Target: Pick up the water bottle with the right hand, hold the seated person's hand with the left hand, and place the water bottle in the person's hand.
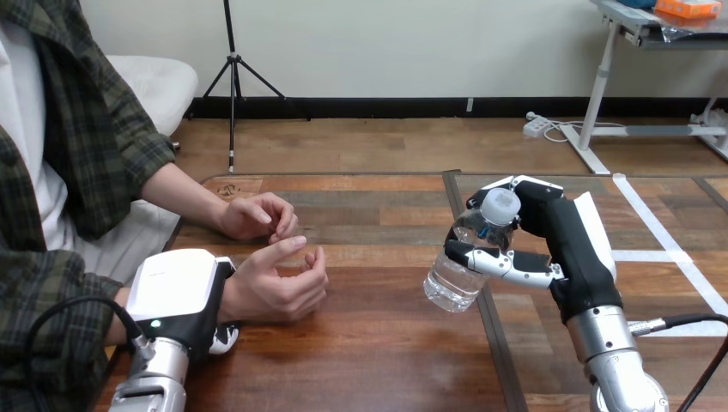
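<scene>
Wooden counter (369,343): my right robot hand (558,236) clasped the seemingly light, crushable water bottle (451,279) by its upper part; left robot hand (176,283), grip indeterminate.

Bare table (378,343) lies between the water bottle (464,257) and the person's nearer hand (279,287)

The head camera looked forward and down across the brown wooden plank table (378,343), which filled the lower half of the frame, its far edge running across mid-frame. The camera sat close above the near side: the robot's silver left forearm (150,386) entered at the lower left corner and its silver right forearm (620,365) at the lower right, both cut by the bottom edge. A seated person's bare forearm (185,193) reached in from the left edge.
</scene>
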